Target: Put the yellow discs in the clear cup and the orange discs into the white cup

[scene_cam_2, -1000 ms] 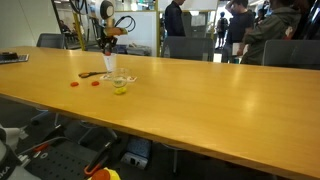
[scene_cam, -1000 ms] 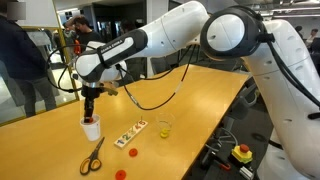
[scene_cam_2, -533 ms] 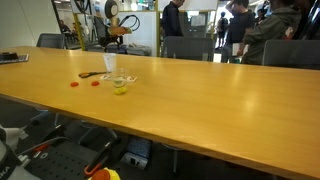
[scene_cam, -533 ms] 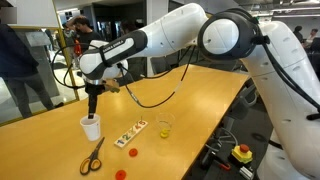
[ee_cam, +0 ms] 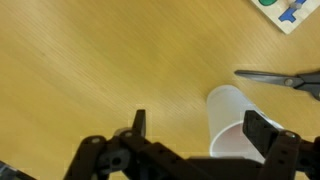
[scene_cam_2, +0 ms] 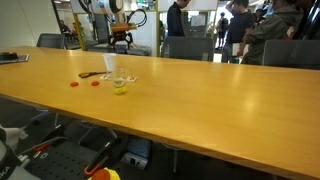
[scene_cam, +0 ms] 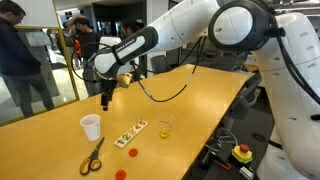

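Nearest to the table edge lie two small flat round orange discs (scene_cam: 132, 153), not in any cup yet. They are thin and lie flat on the smooth wooden table (scene_cam: 205, 95). I think my fingers could slip off one, or push it over the edge. The yellow-handled scissors (scene_cam: 92, 155) lie near them, and I might bump those.

Further back, the small clear plastic cup (scene_cam: 164, 127) has something yellow at its bottom, likely the small yellow discs (scene_cam: 164, 132). The plain white paper cup (scene_cam: 90, 127) stands upright, and I cannot tell what is inside.

Furthest back, my black gripper (scene_cam: 106, 100) hangs above the table with its jaws wide apart, holding nothing.
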